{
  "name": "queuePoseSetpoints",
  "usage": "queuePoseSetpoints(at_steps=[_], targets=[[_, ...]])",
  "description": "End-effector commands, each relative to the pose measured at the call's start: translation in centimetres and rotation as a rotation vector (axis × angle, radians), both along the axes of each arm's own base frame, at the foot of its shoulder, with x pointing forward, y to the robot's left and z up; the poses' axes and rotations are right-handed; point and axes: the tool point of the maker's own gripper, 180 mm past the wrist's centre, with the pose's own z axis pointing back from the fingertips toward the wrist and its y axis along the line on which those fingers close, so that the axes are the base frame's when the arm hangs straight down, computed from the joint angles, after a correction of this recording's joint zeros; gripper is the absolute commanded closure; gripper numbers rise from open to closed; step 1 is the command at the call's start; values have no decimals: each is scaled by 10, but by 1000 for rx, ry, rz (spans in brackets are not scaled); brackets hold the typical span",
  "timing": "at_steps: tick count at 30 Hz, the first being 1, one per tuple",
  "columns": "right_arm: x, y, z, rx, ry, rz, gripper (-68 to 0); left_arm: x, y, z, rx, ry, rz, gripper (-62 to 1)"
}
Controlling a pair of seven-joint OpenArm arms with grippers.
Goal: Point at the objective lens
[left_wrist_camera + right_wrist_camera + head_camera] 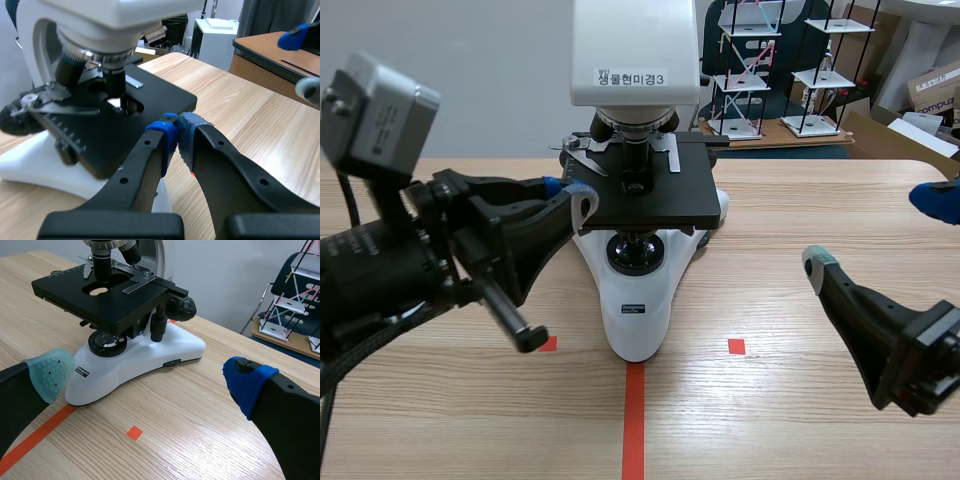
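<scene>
Left gripper (176, 134) aimed at the microscope (638, 310), fingers pressed together.

The objective lens (114, 82) hangs under the microscope's white head, pointing straight down at the opening in the black stage (150, 100). The left gripper's closed tips sit at the edge of the stage on the left arm's side. The lens is ahead of them and a little higher, across the stage surface, and not touching them. I cannot tell whether the tips touch the stage edge. The right gripper (149, 379) hovers low over the table (800, 420), well off to the microscope's other side. Its fingers are spread wide with nothing between them.
</scene>
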Motion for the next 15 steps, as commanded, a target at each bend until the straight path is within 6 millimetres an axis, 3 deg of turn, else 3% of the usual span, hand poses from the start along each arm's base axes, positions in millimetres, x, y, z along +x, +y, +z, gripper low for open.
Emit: queuePoseSetpoints(at_steps=[1,7,15], targets=[[3,1,9,9,-32,7,-679,4,-5,10,-20,-31,6,-31],[3,1,9,8,-32,7,-679,16,-10,8,-20,-43,23,-31],[3,1,9,8,-32,7,-679,43,-5,-11,-21,-8,73,-31]])
